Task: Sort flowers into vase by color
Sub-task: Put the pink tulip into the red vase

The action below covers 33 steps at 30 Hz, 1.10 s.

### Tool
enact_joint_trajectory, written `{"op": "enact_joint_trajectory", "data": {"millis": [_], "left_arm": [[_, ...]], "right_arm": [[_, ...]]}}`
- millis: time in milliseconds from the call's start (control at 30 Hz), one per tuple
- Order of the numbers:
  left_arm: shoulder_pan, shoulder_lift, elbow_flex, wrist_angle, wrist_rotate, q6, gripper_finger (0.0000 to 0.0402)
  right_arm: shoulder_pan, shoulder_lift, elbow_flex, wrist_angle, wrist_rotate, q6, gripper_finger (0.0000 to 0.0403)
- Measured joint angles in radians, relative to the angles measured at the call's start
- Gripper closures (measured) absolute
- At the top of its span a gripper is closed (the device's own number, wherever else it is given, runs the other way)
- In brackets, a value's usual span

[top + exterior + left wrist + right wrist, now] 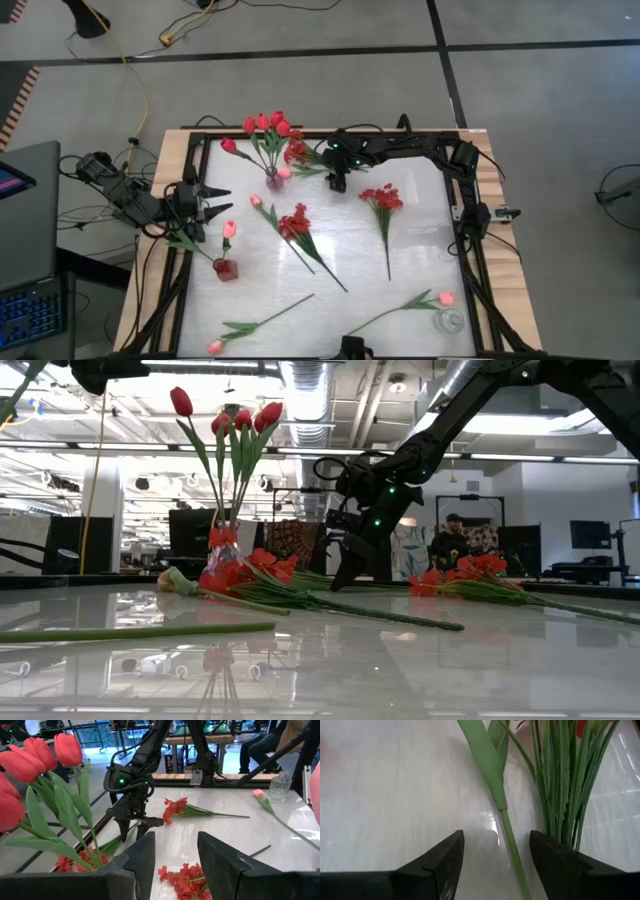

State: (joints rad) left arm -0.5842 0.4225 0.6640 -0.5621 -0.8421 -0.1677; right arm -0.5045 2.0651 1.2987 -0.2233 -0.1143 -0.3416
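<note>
At table's far edge | right gripper [337,186] wide over stem [512,845] | left gripper [222,201] open, empty | red-tulip vase [273,180] between.

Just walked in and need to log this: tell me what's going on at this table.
A two-armed robot is sorting artificial flowers. The right gripper hovers open by the vase of red tulips, a green stem between its fingers. The left gripper waits open at the table's left edge, holding nothing. Pink tulips and red sprays lie loose.
</note>
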Motion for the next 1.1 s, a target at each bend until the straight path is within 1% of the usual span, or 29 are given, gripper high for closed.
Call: {"op": "enact_joint_trajectory", "data": {"millis": [167, 233, 333, 467, 767, 833, 933, 1000, 1100], "left_arm": [[0.0, 0.0, 0.0, 0.0, 0.0, -0.002, 0.0265], [0.0, 0.0, 0.0, 0.0, 0.0, -0.002, 0.0265], [0.0, 0.0, 0.0, 0.0, 0.001, -0.001, 0.0265], [0.0, 0.0, 0.001, 0.0, 0.0, 0.0, 0.0265], [0.0, 0.0, 0.001, 0.041, 0.019, 0.03, 0.0265], [0.0, 0.0, 0.001, 0.05, 0.018, 0.048, 0.0265], [0.0, 0.0, 0.001, 0.063, 0.019, 0.058, 0.0265], [0.0, 0.0, 0.001, 0.063, 0.019, 0.057, 0.0265], [0.0, 0.0, 0.001, 0.064, 0.018, 0.057, 0.0265]], "right_arm": [[0.0, -0.002, 0.001, -0.034, 0.015, 0.004, 0.0151], [0.0, -0.002, 0.014, -0.07, 0.015, 0.004, 0.016], [0.0, -0.002, 0.031, -0.126, 0.014, 0.016, 0.0183], [0.0, -0.002, 0.031, -0.144, 0.013, 0.034, 0.0232], [0.006, -0.002, 0.03, -0.156, 0.009, 0.056, 0.0379], [0.005, -0.004, 0.03, -0.16, 0.004, 0.072, 0.0386], [0.004, -0.022, 0.027, -0.178, -0.036, 0.133, 0.0378], [0.002, -0.046, 0.025, -0.198, -0.079, 0.188, 0.0372], [-0.004, -0.102, 0.022, -0.222, -0.113, 0.245, 0.0378]]}}
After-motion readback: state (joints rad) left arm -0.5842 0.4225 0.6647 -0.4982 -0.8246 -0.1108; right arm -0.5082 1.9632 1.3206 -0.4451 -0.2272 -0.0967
